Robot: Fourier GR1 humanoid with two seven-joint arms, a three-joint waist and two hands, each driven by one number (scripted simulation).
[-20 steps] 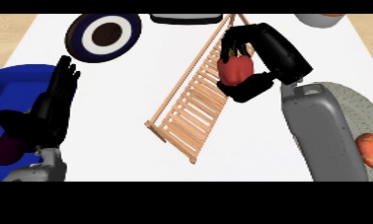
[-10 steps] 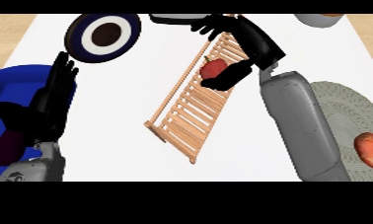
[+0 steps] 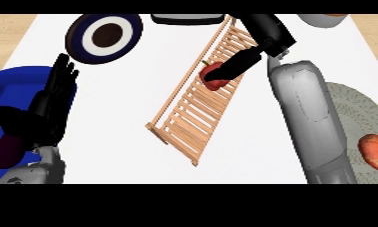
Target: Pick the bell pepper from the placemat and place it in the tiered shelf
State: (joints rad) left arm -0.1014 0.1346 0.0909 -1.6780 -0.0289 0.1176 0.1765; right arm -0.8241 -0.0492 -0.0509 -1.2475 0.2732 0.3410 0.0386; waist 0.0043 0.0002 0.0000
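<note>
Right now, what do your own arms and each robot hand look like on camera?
Both forearms are smooth, rounded grey shells. The right forearm is light grey and bulky. Each ends in a black robot hand: left robot hand, right robot hand. No cables or markings show.

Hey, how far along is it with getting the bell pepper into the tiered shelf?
Done: the bell pepper is off the placemat and sits over the tiered shelf slats. In hand: the right hand has fingers on it. Left: letting go and pulling away. The left hand rests open at the view's left.

Dark blue plate [image 3: 103, 37] with white ring, blue dish [image 3: 18, 83] left; orange object [image 3: 370, 148] right
</note>
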